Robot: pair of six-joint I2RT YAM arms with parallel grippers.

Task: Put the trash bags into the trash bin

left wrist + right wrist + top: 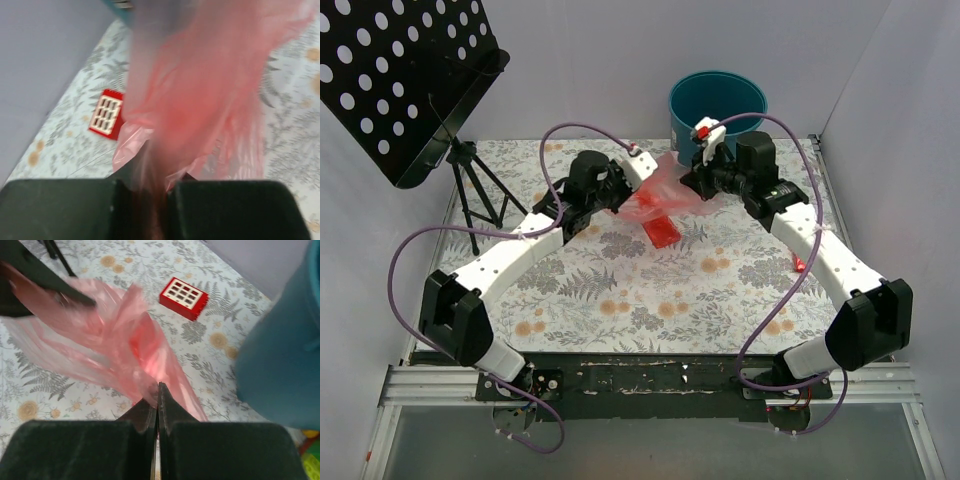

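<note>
A translucent red-pink trash bag (665, 188) hangs stretched between my two grippers, above the floral table and just in front of the teal trash bin (717, 105). My left gripper (642, 178) is shut on the bag's left side; in the left wrist view the film (210, 90) bunches between the jaws (150, 175) and fills the middle of the view. My right gripper (695, 182) is shut on the bag's right edge; its fingertips (158, 390) pinch the film (100, 335), with the bin's wall (280, 355) close on the right.
A small rigid red block with a white grid (661, 230) lies on the table under the bag, and shows in both wrist views (106, 113) (184, 298). A black perforated music stand (405, 75) on a tripod stands at the back left. A small red item (799, 263) lies at right.
</note>
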